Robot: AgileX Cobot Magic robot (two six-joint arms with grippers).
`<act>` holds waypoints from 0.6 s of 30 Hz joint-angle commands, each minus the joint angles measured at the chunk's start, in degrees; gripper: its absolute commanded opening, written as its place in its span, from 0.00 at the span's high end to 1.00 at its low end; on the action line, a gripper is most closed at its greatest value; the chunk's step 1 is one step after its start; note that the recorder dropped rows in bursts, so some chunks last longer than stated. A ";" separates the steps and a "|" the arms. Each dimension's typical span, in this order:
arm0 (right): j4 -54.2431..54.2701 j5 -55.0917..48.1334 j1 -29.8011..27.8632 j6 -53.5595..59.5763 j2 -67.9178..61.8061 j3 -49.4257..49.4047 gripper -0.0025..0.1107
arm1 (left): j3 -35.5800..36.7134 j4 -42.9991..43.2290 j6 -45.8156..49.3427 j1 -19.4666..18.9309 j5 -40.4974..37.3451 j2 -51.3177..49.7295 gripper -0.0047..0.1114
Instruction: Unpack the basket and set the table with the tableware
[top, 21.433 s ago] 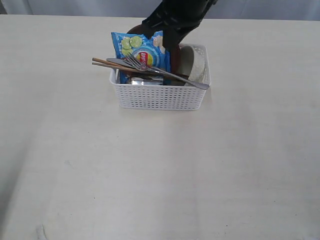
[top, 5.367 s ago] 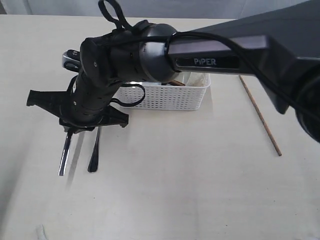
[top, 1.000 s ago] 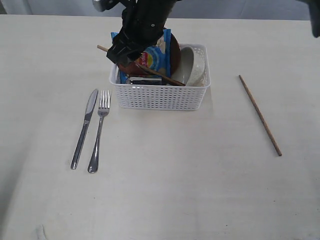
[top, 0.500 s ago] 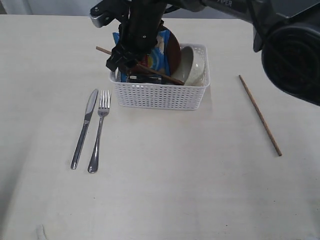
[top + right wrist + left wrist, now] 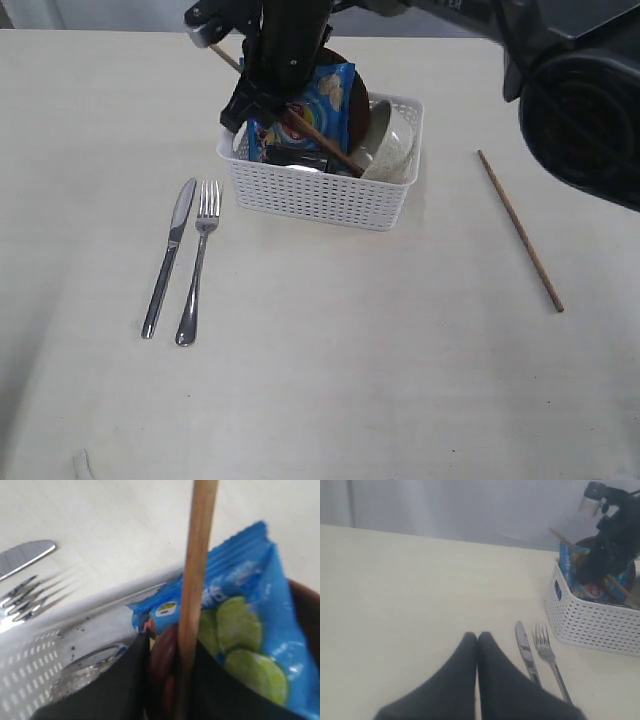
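One white perforated basket (image 5: 320,195) stands on the pale worktop (image 5: 350,350), in its far half. Its long axis runs roughly side to side but skewed, with the right end swung nearer the camera.

There are two wooden chopsticks. The loose chopstick (image 5: 520,230) lies flat on the worktop, well apart to the right of the basket, and runs from far-left to near-right. The tilted chopstick (image 5: 325,145) slants steeply: its low end sits inside the basket toward the right, and its high end is in the air past the basket's far left corner. The right end effector (image 5: 250,110) reaches down over the basket's left end. In the right wrist view its two dark fingers are drawn in on either side of this chopstick, pinching it.

One steel knife (image 5: 168,258) and one steel fork (image 5: 196,262) lie side by side on the worktop, left of the basket, with the knife on the outside. They are parallel, blade tip and tines pointing to the far edge, handles toward the near side and leaning slightly left.

Inside the basket are one blue chips bag (image 5: 320,100) standing upright, one brown round plate (image 5: 358,105) on edge behind it, and one pale bowl (image 5: 395,145) on edge at the right end.

The left end effector (image 5: 477,636) is held well above the worktop, away from the knife, its fingers pressed together on nothing.
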State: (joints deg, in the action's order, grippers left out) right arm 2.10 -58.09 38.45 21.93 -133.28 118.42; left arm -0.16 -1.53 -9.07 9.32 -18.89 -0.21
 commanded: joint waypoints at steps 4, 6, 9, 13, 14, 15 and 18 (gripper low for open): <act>0.93 -2.51 -0.36 -0.54 9.44 1.34 0.98 | 0.16 -0.21 0.03 -0.06 0.63 0.21 0.96; 0.82 -3.74 -0.36 -0.99 11.77 1.34 0.98 | 0.16 -0.21 0.03 -0.06 0.63 0.21 0.96; 0.59 -6.57 -1.21 -2.09 15.32 1.34 0.98 | 0.16 -0.21 0.03 -0.06 0.63 0.21 0.96; -1.60 -11.88 -5.37 -6.32 19.16 1.34 0.98 | 0.16 -0.21 0.03 -0.06 0.63 0.21 0.96; -1.75 -11.88 -7.19 -7.40 19.70 1.34 0.98 | 0.16 -0.21 0.03 -0.06 0.63 0.21 0.96; -1.75 -11.88 -9.30 -8.58 20.04 1.23 0.98 | 0.16 -0.21 0.03 -0.06 0.63 0.21 0.96; -1.75 -11.88 -16.12 -12.17 21.46 -2.67 0.98 | 0.16 -0.21 0.03 -0.06 0.63 0.21 0.96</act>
State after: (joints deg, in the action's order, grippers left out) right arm 1.66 -68.96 27.54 13.02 -113.15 118.47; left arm -0.16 -1.53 -9.07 9.32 -18.89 -0.21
